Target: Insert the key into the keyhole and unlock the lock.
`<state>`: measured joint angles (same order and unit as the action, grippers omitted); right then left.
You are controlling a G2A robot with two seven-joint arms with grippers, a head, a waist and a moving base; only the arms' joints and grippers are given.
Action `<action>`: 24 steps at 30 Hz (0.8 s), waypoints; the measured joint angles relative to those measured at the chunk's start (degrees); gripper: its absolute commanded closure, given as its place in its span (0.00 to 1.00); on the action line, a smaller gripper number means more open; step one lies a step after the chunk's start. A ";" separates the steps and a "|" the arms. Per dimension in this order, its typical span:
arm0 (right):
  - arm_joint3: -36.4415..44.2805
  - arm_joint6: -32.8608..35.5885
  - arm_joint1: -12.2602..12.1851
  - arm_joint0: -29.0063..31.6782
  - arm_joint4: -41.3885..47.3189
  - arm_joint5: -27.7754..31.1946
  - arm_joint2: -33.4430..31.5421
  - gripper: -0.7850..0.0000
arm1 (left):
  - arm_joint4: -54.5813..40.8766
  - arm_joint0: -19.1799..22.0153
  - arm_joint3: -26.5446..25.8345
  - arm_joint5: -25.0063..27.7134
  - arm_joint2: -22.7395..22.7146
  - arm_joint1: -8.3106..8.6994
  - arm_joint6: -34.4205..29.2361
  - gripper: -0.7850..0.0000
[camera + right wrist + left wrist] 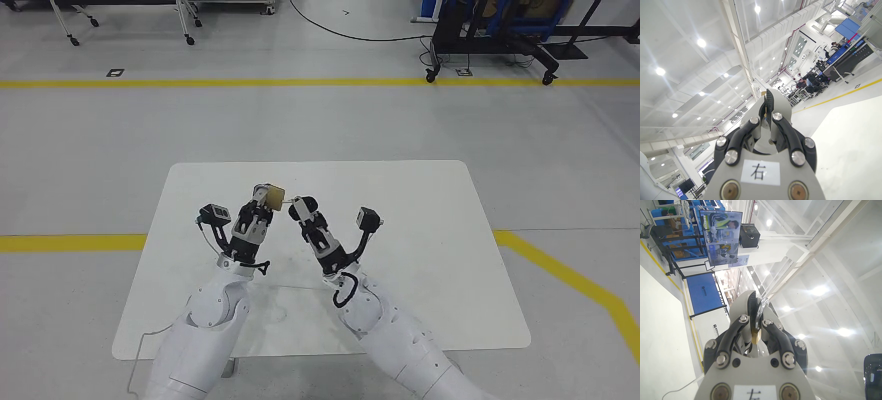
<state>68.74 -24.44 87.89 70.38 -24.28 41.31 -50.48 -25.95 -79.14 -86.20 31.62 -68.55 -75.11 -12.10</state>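
Both arms are raised over the white table, tips close together. My left gripper is shut on a brass padlock. In the left wrist view the silver shackle and a piece of the brass body sit pinched between the fingers of the left gripper. My right gripper stands just to the right of the padlock, nearly touching it. In the right wrist view the right gripper is shut on a thin key, of which a brass sliver shows. The keyhole is hidden.
Yellow floor lines run behind and beside the table. Rolling carts and black frames stand far back on the floor. Both wrist views look up at the hall ceiling.
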 measured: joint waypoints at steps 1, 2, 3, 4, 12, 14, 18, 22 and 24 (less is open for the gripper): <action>-0.08 -0.13 0.06 -0.01 -0.07 0.02 -0.07 1.00 | 0.04 -0.01 0.00 0.06 -0.08 -0.03 0.02 1.00; -0.17 -0.36 0.13 -0.01 -0.19 0.05 -0.21 1.00 | 0.09 -0.02 0.00 0.15 -0.19 -0.07 0.09 1.00; -0.24 -0.56 0.18 0.01 -0.30 0.05 -0.33 1.00 | 0.16 -0.02 0.00 0.25 -0.26 -0.09 0.13 1.00; -0.29 -0.76 0.22 0.03 -0.46 0.02 -0.43 1.00 | 0.25 -0.03 0.01 0.35 -0.31 -0.12 0.17 1.00; -0.46 -2.08 0.70 0.30 -1.88 -0.07 -0.91 1.00 | 1.19 -0.13 0.12 0.81 -0.48 -0.41 0.44 1.00; -0.52 -2.22 0.83 0.30 -2.17 -0.04 -0.98 1.00 | 1.54 -0.16 0.12 0.82 -0.56 -0.46 0.44 1.00; -0.57 -2.22 1.06 0.27 -2.61 -0.10 -1.07 1.00 | 1.89 -0.24 0.15 0.73 -0.45 -0.61 0.43 1.00; -0.72 -2.13 1.28 0.32 -3.14 -0.35 -1.10 1.00 | 2.20 -0.23 0.18 0.72 -0.62 -0.73 0.61 1.00; -0.82 -2.15 1.39 0.36 -3.42 -0.39 -1.15 1.00 | 2.38 -0.24 0.19 0.81 -0.71 -0.80 0.75 1.00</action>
<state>67.92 -26.58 89.28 70.75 -27.70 40.92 -51.63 -23.57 -79.38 -86.01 32.44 -69.25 -75.91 -11.36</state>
